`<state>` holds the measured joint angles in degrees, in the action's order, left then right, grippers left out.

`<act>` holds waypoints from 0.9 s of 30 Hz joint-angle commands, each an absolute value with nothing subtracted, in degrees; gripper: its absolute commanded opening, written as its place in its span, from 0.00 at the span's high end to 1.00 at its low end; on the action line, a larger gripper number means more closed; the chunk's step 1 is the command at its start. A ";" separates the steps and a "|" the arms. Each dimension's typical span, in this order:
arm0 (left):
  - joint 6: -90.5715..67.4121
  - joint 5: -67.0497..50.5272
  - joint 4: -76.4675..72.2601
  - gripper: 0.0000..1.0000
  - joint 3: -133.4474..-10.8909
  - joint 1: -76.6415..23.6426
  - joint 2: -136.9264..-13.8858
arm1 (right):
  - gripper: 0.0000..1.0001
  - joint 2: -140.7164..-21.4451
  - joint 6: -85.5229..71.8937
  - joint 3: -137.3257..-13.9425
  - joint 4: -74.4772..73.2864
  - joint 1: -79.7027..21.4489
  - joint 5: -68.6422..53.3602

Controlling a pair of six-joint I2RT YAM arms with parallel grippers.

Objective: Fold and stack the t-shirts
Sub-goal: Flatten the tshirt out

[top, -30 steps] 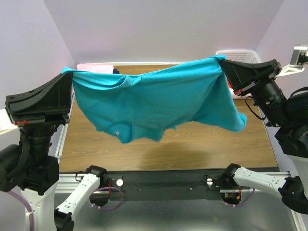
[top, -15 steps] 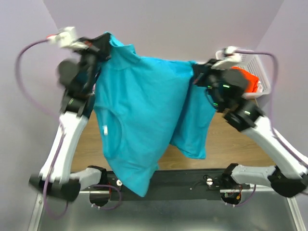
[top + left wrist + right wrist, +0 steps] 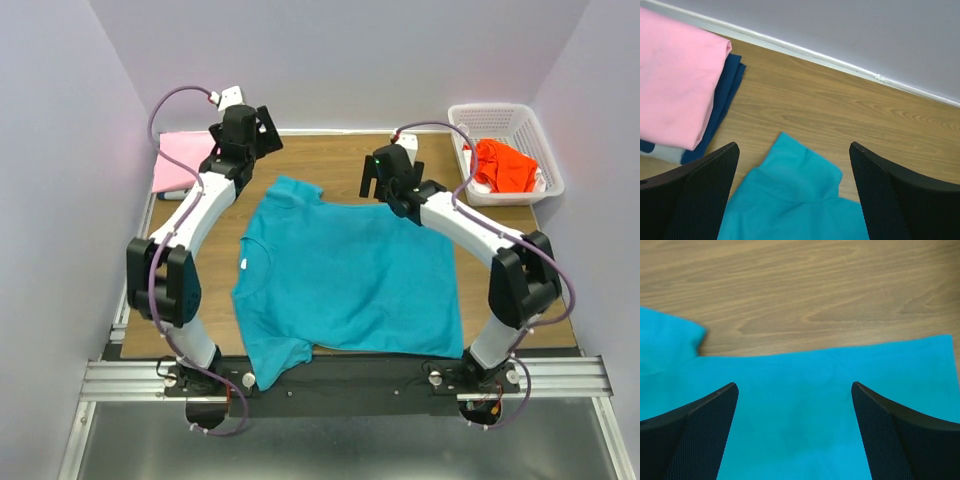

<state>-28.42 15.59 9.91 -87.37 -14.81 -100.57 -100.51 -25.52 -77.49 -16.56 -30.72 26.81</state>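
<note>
Across the middle of the bench [image 3: 330, 155] lies the teal t-shirt [image 3: 345, 275], spread out flat and face down or up, I cannot tell which. Its collar points toward the left edge and its hem toward the right edge. One sleeve reaches toward the far edge, and the other sleeve hangs over the near edge onto the black rail [image 3: 380, 372] where the arms are bolted.

At the far left corner sits the pink t-shirt [image 3: 180, 160], folded, lying on top of the folded dark blue t-shirt [image 3: 725, 105], whose edge shows beside it in the left wrist view. At the far right corner stands the white basket [image 3: 500, 108], with the orange-red t-shirt [image 3: 505, 165] crumpled inside it.

Above the far sleeve of the teal t-shirt hangs the left gripper [image 3: 793, 146], its jaws spread wide apart with nothing between them; the sleeve's tip shows on the wood below it. Over the far edge of the teal t-shirt, nearer the right edge, hangs the right gripper [image 3: 795, 385], its jaws likewise wide apart and holding nothing, with the cloth's edge and bare wood below.
</note>
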 commanded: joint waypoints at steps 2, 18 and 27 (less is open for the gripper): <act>-29.70 20.83 7.21 0.02 -79.66 -18.62 -89.93 | 0.00 -91.08 -27.68 -71.31 -15.38 -31.38 24.35; -30.06 14.86 3.33 0.02 -64.94 -24.70 -92.44 | 0.00 -85.51 -26.38 -55.98 -14.86 -20.85 20.40; -29.88 13.54 6.59 0.02 -70.65 -24.70 -105.27 | 0.00 -98.85 -22.94 -61.33 -13.80 -16.70 14.51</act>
<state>-30.61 15.05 4.60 -68.03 -24.51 -101.67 -94.21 -25.19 -57.47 -14.63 -17.32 17.89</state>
